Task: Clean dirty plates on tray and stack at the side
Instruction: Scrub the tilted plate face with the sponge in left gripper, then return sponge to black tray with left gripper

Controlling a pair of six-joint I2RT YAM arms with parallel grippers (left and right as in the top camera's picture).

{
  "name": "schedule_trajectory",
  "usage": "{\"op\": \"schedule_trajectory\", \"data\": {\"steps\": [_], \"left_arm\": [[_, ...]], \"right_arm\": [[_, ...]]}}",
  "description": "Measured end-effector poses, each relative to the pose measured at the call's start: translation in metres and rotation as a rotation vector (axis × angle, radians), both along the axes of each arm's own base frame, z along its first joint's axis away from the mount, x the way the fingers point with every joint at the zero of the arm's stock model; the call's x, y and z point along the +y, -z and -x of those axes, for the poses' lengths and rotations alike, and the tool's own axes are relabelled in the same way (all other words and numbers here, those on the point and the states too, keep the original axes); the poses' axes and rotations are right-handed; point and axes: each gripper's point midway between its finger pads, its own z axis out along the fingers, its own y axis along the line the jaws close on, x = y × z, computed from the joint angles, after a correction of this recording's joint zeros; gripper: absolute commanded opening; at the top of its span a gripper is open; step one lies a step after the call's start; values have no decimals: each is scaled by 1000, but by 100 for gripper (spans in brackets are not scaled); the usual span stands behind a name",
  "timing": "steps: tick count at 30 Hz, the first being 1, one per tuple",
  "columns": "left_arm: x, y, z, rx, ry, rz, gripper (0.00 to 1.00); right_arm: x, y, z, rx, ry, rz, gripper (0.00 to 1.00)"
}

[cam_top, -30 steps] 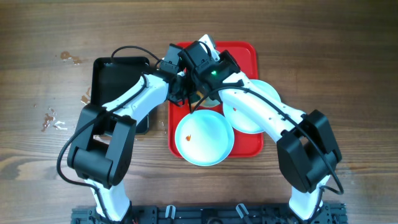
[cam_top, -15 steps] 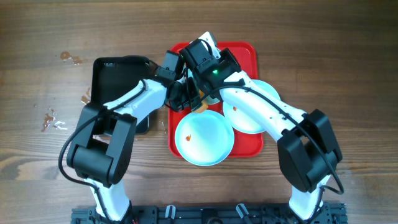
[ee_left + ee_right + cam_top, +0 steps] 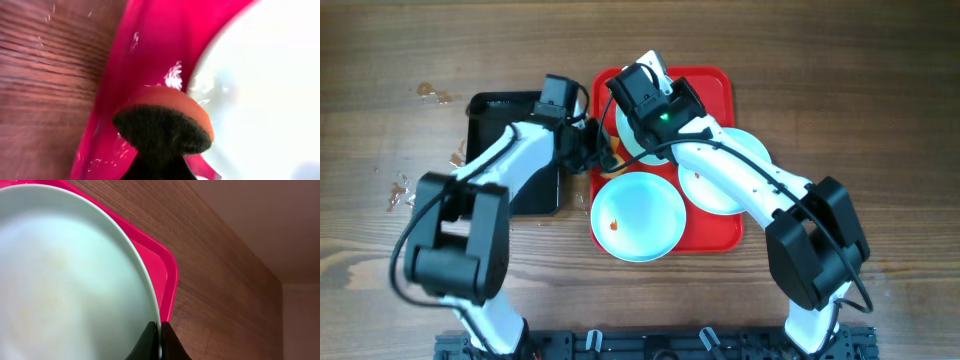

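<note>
The red tray lies mid-table. One pale blue plate with an orange smear overhangs its front edge. A second smeared plate lies at its right. My right gripper is shut on the rim of the third plate, mostly hidden under the arm. In the right wrist view the fingers pinch that plate's rim above the tray. My left gripper is shut on an orange sponge with a dark pad, over the tray's left rim beside a plate.
A smaller black tray lies left of the red tray, under my left arm. Small stains and crumbs mark the wooden table at the far left. The arm bases stand at the front edge.
My left arm has drawn back to the left with the sponge, out from under the right arm. The front plate has shifted slightly left. The right gripper still holds its plate.
</note>
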Motion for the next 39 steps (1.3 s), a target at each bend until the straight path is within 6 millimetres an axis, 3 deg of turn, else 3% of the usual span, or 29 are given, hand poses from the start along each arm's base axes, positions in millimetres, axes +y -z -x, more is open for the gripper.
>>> {"op": "schedule_trajectory", "data": {"steps": [3, 6, 11, 16, 17, 21, 25, 28, 30, 32, 33, 35, 39], "left_arm": [[0, -31, -4, -72, 1, 16, 4], [-1, -49, -5, -117, 2, 30, 4], [10, -45, 4, -72, -6, -2, 4], [52, -35, 11, -16, -55, -90, 4], [76, -37, 13, -11, -92, -144, 4], [131, -43, 19, -40, -103, -377, 4], [169, -34, 14, -81, -101, -605, 4], [188, -19, 14, -83, -102, -721, 4], [194, -8, 18, -62, -83, -766, 19], [198, -3, 19, -51, -69, -792, 83], [199, -3, 19, -51, -61, -803, 100], [201, -4, 19, -51, -62, -812, 100], [202, -4, 20, -50, -64, -820, 100]], "right_arm": [[0, 0, 0, -1, 1, 1, 4], [0, 0, 0, -2, 2, 2, 4], [0, 0, 0, -2, 2, 2, 4], [-5, -3, -3, -12, 8, 17, 4], [-7, -3, -3, -15, 13, 24, 4], [-8, -4, -4, -17, 12, 34, 4], [-8, -7, -4, -14, -3, 54, 4], [-9, -22, -4, -30, -24, 66, 4], [-11, -41, -2, -55, -39, 72, 4], [-11, -64, 1, -88, -63, 78, 4], [-10, -75, 2, -108, -70, 80, 4], [-7, -95, 5, -150, -80, 94, 4], [1, -106, 10, -173, -108, 147, 4]]}}
